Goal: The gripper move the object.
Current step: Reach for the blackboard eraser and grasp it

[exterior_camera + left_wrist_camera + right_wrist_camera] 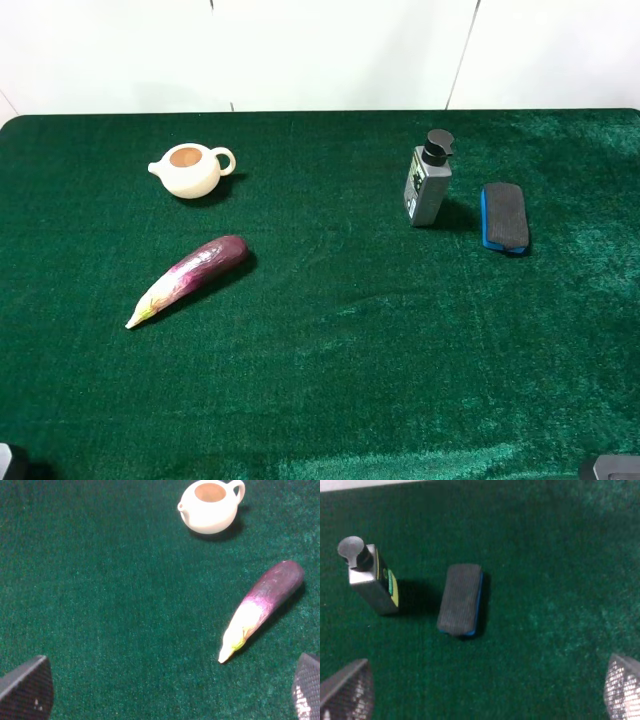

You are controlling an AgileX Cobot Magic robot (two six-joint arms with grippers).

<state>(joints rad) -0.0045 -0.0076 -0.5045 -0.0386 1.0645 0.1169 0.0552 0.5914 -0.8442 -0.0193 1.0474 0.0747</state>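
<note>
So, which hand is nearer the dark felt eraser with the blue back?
Right. The right hand faces the blue-backed eraser; the left hand faces the purple eggplant, farther away.

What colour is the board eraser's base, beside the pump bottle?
The eraser has a bright blue base; clearest in the exterior high view.

Dark grey pincer fingertips [622, 687] with fine woven mesh texture

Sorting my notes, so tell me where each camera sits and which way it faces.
Exterior high: mounted high, looking down on the green table; almost nothing of the robot shows.
Left wrist: above teapot and eggplant; left hand open.
Right wrist: above pump bottle and eraser; right hand open.
Shared: the high view holds all four things.
</note>
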